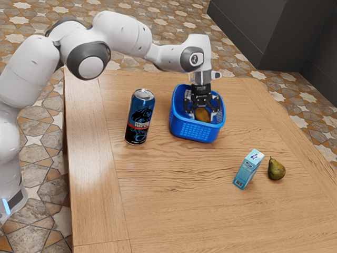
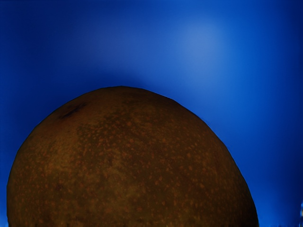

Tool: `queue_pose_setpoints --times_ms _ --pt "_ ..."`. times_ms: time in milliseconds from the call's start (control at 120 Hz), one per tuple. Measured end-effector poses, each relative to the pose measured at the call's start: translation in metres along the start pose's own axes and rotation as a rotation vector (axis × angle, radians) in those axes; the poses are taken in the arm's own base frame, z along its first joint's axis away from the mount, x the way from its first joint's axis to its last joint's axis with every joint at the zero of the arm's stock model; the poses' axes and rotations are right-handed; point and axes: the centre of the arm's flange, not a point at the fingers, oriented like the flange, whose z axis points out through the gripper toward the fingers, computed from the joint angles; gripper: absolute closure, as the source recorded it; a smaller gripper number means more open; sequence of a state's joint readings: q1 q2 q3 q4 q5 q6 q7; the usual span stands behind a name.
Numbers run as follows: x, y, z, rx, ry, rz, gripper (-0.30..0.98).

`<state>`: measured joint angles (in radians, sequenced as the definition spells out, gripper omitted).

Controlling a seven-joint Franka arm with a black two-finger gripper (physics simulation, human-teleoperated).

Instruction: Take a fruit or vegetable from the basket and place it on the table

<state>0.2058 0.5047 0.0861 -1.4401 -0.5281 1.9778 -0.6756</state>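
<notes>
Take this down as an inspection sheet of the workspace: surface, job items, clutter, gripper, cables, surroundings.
Surface: wooden table, visible grain, no spill seen.
Job items: blue basket, upright; brownish fruit inside it.
Clutter: drink can, upright beside the basket; light-blue carton, upright; pear beside the carton.
Gripper: black gripper lowered into the basket at the fruit; whether it grips cannot be told.
Cables: nothing seen.
Surroundings: patterned stone-tile floor; dark block-like unit beyond the table.
</notes>
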Motion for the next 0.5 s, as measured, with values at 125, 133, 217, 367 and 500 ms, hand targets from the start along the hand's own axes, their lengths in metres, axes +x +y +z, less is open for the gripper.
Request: queue_pose_setpoints --times_ms 125,133,217,367,500 --pt "-0.004 0.003 -0.011 -0.010 0.010 -0.004 0.33" --pt "-0.005 0.003 -0.012 -0.012 0.011 -0.004 0.33" --pt "-0.026 0.012 -0.049 -0.048 0.041 0.009 0.35" --pt "-0.094 0.021 -0.180 -0.137 0.207 0.071 0.34" --pt "-0.058 0.017 -0.225 -0.159 0.322 0.024 0.35"
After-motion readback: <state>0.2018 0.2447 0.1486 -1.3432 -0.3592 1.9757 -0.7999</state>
